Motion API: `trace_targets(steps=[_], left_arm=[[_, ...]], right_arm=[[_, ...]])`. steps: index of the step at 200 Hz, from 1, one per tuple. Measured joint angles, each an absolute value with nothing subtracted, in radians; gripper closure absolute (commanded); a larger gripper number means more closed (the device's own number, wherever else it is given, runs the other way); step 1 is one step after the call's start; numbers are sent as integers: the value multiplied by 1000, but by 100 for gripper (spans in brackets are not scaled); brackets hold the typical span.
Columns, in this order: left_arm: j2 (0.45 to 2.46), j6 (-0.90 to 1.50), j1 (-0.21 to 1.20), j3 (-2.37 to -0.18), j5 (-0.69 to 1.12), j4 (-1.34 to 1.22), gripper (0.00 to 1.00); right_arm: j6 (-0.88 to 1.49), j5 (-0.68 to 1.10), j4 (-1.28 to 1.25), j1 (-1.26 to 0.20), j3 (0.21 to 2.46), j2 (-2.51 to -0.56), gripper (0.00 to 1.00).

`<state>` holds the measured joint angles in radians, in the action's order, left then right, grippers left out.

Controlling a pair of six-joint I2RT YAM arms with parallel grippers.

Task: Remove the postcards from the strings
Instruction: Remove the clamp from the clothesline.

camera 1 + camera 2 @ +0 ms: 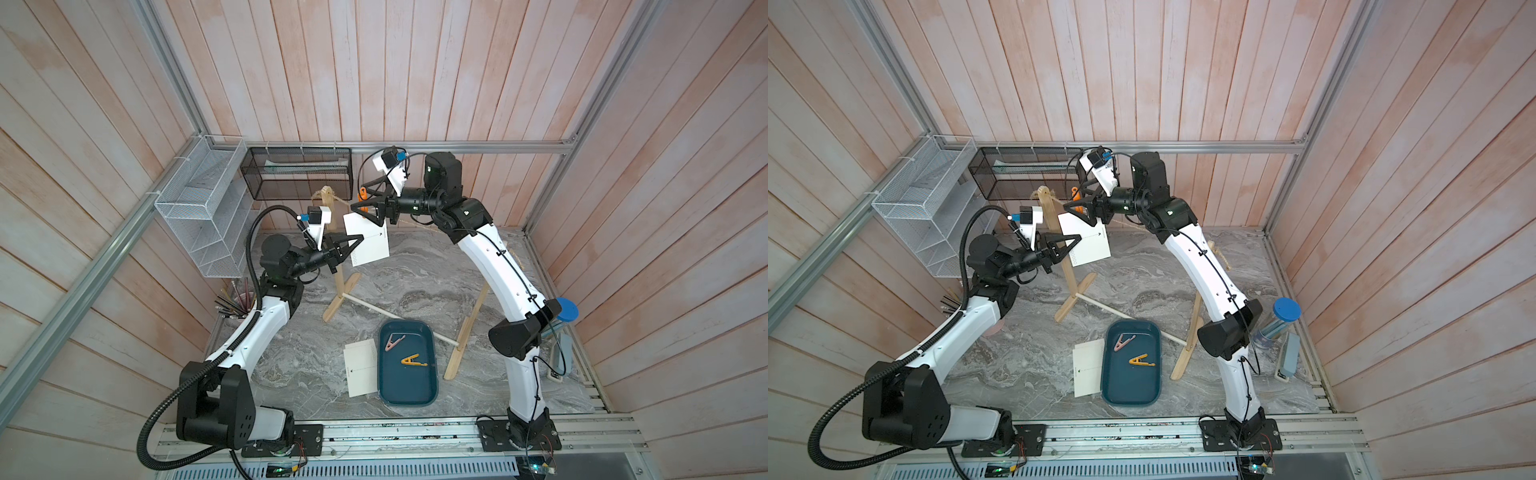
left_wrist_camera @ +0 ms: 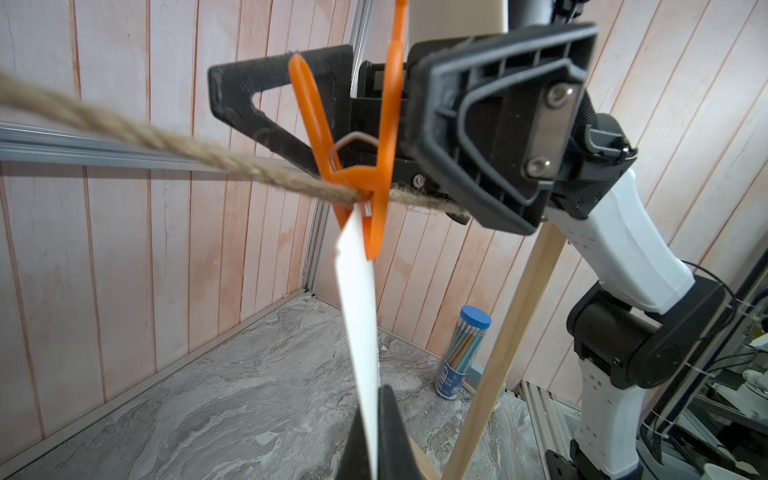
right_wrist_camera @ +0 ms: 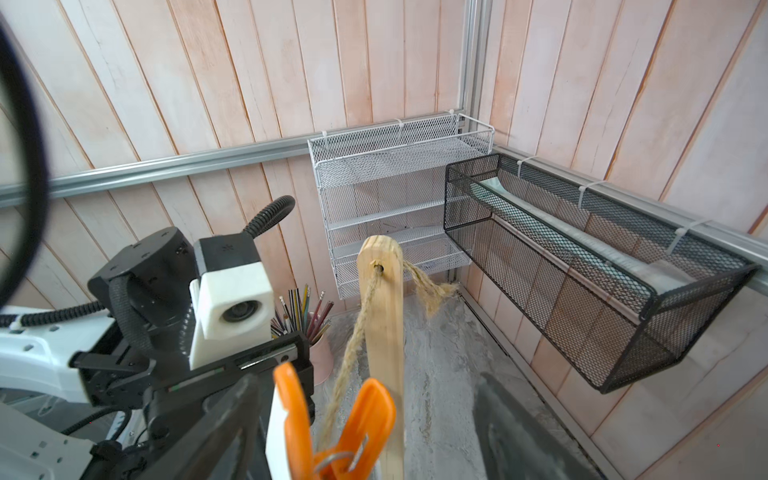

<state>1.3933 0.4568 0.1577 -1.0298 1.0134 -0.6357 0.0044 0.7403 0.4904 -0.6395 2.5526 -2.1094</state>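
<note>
Left gripper [image 1: 360,237]: clamped on hanging postcard [image 1: 370,245] edge.
Right gripper [image 1: 356,196]: jaws apart, straddling orange clothespin [image 2: 384,124] on twine [image 2: 124,133].
Obstruction: wooden post [image 1: 338,278] just beside.
Tray [image 1: 409,386]: pink clothespin [image 1: 392,343], yellow clothespin [image 1: 412,360]; loose postcards [image 1: 360,374] alongside.

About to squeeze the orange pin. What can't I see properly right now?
- Right gripper touching the orange clothespin or not: both top views, jaws partly cover it; right wrist view, blurred.
- Left gripper hold on the hanging postcard: left wrist view, cut off by the edge.
- Number of table postcards: both top views, they overlap.
</note>
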Motion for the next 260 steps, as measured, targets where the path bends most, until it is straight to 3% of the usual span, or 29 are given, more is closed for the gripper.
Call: trace_targets(steps=[17,116,181,223,260], left_arm=[[1393,457,157,-1030,1017,-634,100],[1393,456,149,-1031,1051,-614,100],[1393,456,142,-1038,1081,-606,100],[1398,456,135,-1040,1096,-602,100],[1398,456,129,-1041,1103,-598,100]], right_arm=[[-4,749,491,-640,2553,-2109,32],[-1,833,487,-631,2554,-2114,35],[1,886,485,-618,2559,-2132,45],[12,912,464,-616,2560,-2132,58],[20,919,460,-614,2560,-2133,61]])
